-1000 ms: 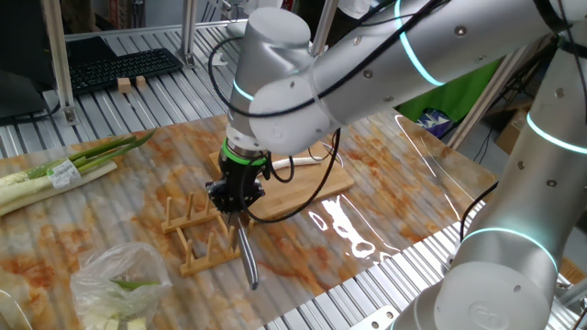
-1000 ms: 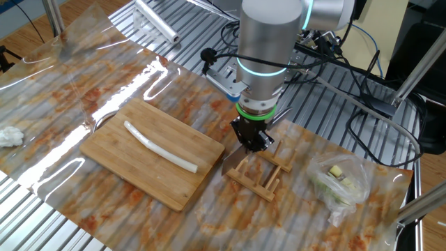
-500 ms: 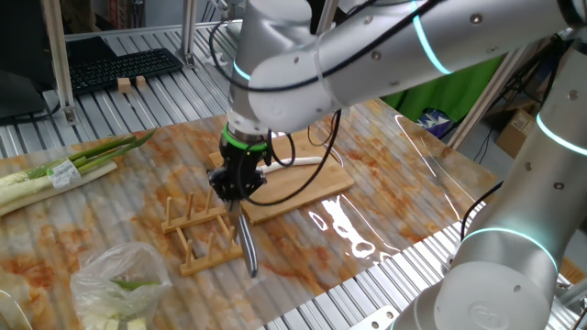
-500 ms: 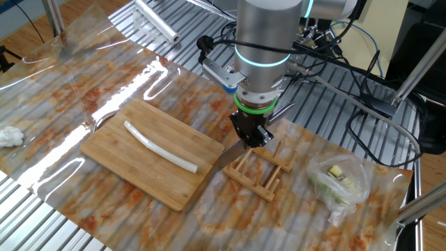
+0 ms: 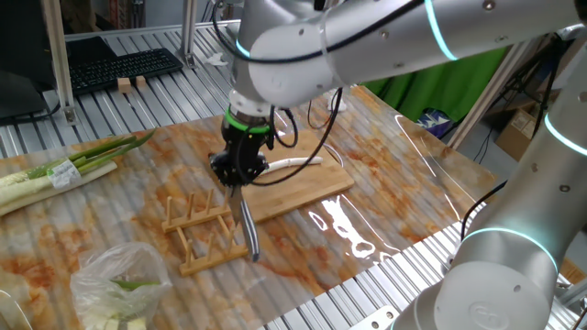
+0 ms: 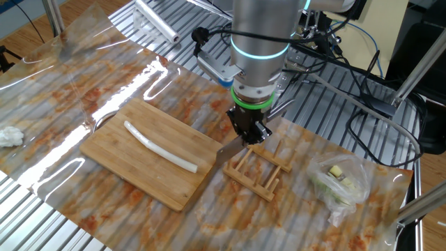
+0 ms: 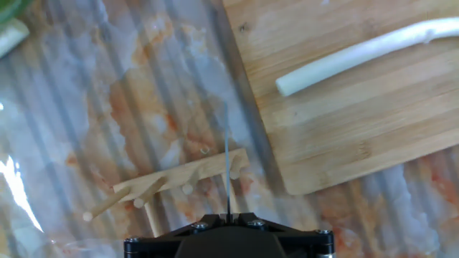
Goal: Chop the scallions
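Observation:
One pale cream scallion stalk [image 6: 160, 145] [image 5: 298, 162] [image 7: 358, 56] lies whole along the wooden cutting board [image 6: 139, 174] [image 5: 316, 188] [image 7: 344, 129]. My gripper [image 6: 251, 132] [image 5: 238, 174] [image 7: 228, 215] is shut on a knife, whose blade [image 6: 226, 150] [image 5: 248, 229] [image 7: 228, 172] hangs down. The blade hovers between the board's near end and the small wooden rack [image 6: 258, 171] [image 5: 202, 229] [image 7: 172, 188]. In the hand view the blade shows edge-on as a thin line over the rack, with the stalk's cut end up and to the right.
A clear bag of green bits [image 6: 338, 181] [image 5: 119, 275] lies beyond the rack. A long green-and-white leek bundle [image 5: 64, 170] is at the table's edge. A film roll [image 6: 157, 21], a white wad [image 6: 8, 136] and a keyboard [image 5: 119, 64] sit further out.
My gripper with the knife has risen, with only a slight shift sideways. The stalk and the board have not moved.

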